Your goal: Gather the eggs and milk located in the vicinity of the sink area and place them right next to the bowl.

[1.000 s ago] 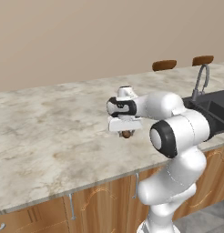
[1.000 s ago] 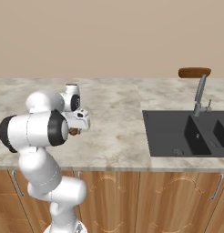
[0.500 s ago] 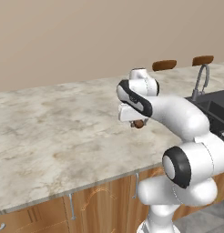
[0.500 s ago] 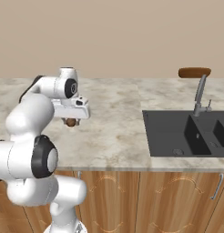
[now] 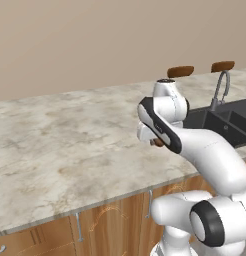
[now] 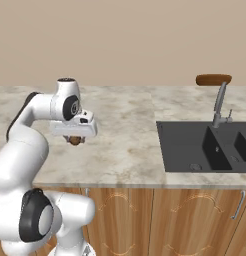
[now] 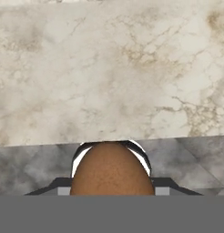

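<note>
- While our arm reaches out over the marble counter (image 5: 70, 135), we see the gripper (image 6: 75, 140) clenched on a brown egg (image 7: 111, 170), which sits between the two fingertips and fills the lower middle of the hand view.
- From the right base view we make out the egg as a small brown oval just under the white hand, above the counter (image 6: 125, 140) and not touching it as far as we can tell.
- From the left base view we catch only a sliver of the egg (image 5: 157, 143), tucked under the wrist; the gripper (image 5: 156, 142) itself is mostly hidden by the arm's dark-banded link.
- We place the egg well to the left of the sink (image 6: 205, 147) in the right base view, with a broad stretch of bare marble between them.
- We see the sink as a dark grey basin set into the counter, its curved metal faucet (image 6: 220, 105) standing at the far rim.
- We note the same sink (image 5: 220, 122) at the right edge of the left base view, behind the arm, with the faucet (image 5: 219, 90) rising beside it.
- We count brown stool seats beyond the counter: two in the left base view (image 5: 180, 71) and one behind the faucet in the right base view (image 6: 213, 79).
- Below the counter edge we see wooden cabinet doors (image 6: 145, 220) with metal handles.
</note>
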Tool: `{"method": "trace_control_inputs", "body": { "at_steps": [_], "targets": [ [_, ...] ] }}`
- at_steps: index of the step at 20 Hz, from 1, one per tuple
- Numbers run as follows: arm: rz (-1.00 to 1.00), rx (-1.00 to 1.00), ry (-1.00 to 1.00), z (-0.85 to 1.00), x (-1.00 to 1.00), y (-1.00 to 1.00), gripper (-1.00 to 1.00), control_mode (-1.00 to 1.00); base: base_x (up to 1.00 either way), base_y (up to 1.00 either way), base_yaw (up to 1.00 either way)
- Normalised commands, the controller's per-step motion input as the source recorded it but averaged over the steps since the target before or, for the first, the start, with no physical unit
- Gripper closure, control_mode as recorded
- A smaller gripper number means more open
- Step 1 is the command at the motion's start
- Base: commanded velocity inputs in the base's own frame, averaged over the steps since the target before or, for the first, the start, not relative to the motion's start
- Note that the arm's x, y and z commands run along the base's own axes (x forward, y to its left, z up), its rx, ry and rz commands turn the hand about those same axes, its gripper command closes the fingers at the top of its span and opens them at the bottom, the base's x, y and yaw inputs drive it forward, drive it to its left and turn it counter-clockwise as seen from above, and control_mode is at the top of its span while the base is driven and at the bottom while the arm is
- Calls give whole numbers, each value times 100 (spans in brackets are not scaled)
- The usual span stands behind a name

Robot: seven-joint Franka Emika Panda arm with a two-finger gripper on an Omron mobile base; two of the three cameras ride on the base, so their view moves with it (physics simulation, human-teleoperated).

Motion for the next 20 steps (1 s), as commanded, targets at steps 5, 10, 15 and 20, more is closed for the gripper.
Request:
{"method": "trace_control_inputs", "body": {
  "at_steps": [5,10,15,20],
  "targets": [
    [0,0,0,0,0,0,100,100,0,0,0],
    [0,0,0,0,0,0,100,100,-38,-73,-9],
    [0,0,0,0,0,0,100,100,-16,-100,-20],
    [0,0,0,0,0,0,100,100,0,-100,-18]
  ]
}}
